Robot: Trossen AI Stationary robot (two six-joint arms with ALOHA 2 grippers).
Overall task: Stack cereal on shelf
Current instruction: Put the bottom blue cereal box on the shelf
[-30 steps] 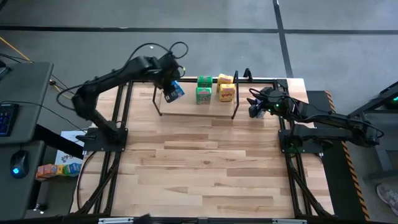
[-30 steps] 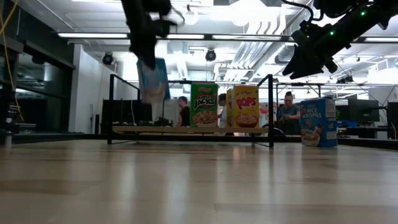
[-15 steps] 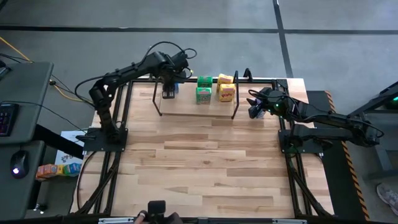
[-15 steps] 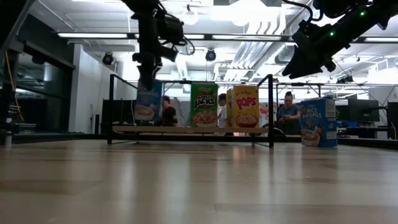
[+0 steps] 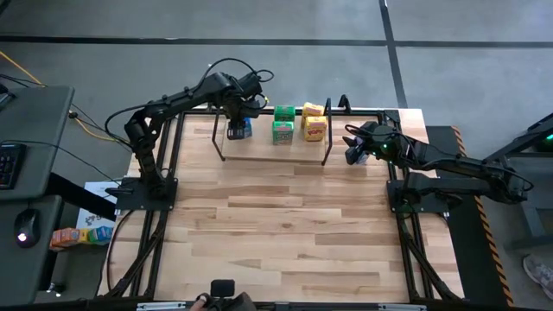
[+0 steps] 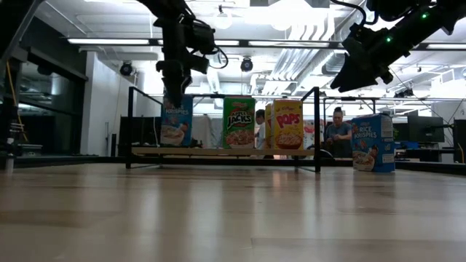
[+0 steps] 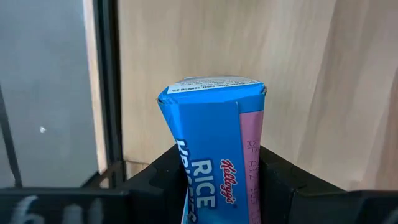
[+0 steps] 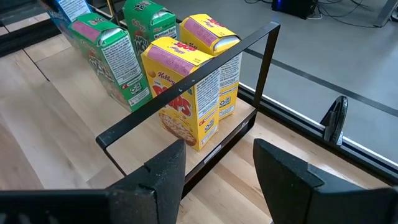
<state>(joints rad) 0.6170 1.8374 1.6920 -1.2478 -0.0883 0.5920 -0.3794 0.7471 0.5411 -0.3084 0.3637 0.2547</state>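
Since a second ago the left pincer [image 6: 173, 86] has lowered its blue cereal box [image 6: 175, 121] onto the shelf [image 6: 218, 151], fingers clamped on the top. Next: let go. Right pincer [image 8: 214, 171] waits open, empty.

Robotics lab: exposed ceiling ducts [image 6: 291, 65], monitors [image 6: 426, 129], people working.

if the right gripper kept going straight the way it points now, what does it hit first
Probably the shelf's black wire upright: the open right gripper faces it, with the yellow cereal boxes just behind. Depth is unclear.
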